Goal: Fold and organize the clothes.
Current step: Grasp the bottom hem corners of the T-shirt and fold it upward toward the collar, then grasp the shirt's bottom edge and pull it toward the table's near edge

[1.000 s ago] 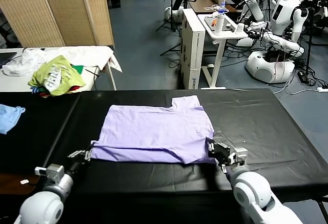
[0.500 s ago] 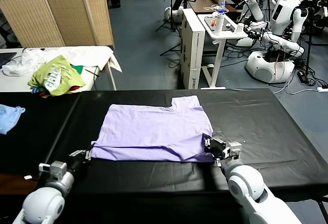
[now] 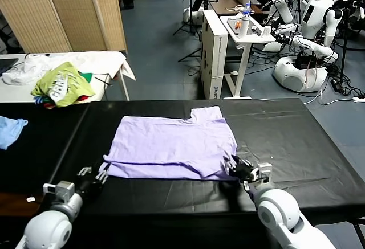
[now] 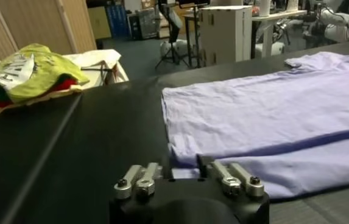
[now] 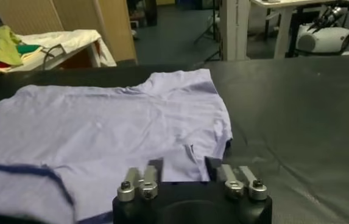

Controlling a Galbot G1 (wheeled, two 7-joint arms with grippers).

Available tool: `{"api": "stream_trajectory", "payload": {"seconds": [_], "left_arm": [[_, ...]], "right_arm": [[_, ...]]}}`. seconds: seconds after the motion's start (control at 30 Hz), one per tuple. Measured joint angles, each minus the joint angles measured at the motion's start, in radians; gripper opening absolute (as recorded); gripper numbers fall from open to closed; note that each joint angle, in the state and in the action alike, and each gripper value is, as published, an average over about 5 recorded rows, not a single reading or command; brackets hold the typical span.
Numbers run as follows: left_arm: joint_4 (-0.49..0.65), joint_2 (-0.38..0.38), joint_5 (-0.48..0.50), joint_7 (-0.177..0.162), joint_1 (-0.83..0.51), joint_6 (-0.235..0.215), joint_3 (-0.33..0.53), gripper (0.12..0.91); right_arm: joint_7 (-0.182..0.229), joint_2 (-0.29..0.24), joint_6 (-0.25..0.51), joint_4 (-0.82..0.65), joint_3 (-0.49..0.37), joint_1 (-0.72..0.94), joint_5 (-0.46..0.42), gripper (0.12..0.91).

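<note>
The lavender T-shirt [image 3: 171,141] lies spread flat on the black table [image 3: 296,135], collar toward the far right. A dark crease runs along it just behind the near hem. My left gripper [image 3: 102,175] is at the near left corner, open, with the hem between its fingers [image 4: 186,167]. My right gripper [image 3: 232,168] is at the near right corner, open wider, with the hem between its fingers [image 5: 185,167]. The shirt fills the right side of the left wrist view [image 4: 271,103] and the left side of the right wrist view [image 5: 113,115]. No printed pattern shows.
A lime-green and white garment heap [image 3: 63,84] lies on a white side table at the far left. A light-blue cloth [image 3: 10,130] lies at the table's left edge. A white cart [image 3: 245,27] and other robots stand behind.
Both grippers have opened at the near hem. The shirt's near edge has stayed as it was, and the dark crease still shows behind it.
</note>
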Motion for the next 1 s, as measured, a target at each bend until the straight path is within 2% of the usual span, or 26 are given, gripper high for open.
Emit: {"api": "stream_trajectory", "payload": {"seconds": [0.33,0.43,0.53,0.67,0.77,0.9,1.0], "left_arm": [[-0.003,-0.028,-0.005,0.008,0.036,0.002,-0.003,0.907],[0.0,-0.027,-0.006,0.012,0.033,0.001,-0.004,0.898],[0.0,-0.024,-0.007,0.017,0.031,-0.001,-0.004,0.848],[-0.002,-0.017,-0.01,0.023,0.029,-0.003,-0.006,0.718],[0.003,-0.012,-0.012,0.025,0.027,-0.005,-0.007,0.627],[0.011,-0.009,-0.012,0.027,0.025,-0.006,-0.007,0.414],[0.013,-0.008,-0.012,0.028,0.024,-0.006,-0.006,0.279]], "right_arm": [[0.001,0.001,0.0,0.035,0.016,-0.089,-0.02,0.891],[0.001,0.002,0.0,0.038,0.016,-0.097,-0.023,0.838],[0.0,0.004,0.0,0.038,0.016,-0.1,-0.027,0.767],[-0.003,0.007,0.001,0.027,0.012,-0.092,-0.032,0.69],[-0.005,0.007,0.001,0.012,0.004,-0.076,-0.033,0.676],[-0.009,0.004,0.0,-0.004,-0.006,-0.055,-0.033,0.665],[-0.014,0.001,0.0,-0.011,-0.01,-0.048,-0.032,0.574]]}}
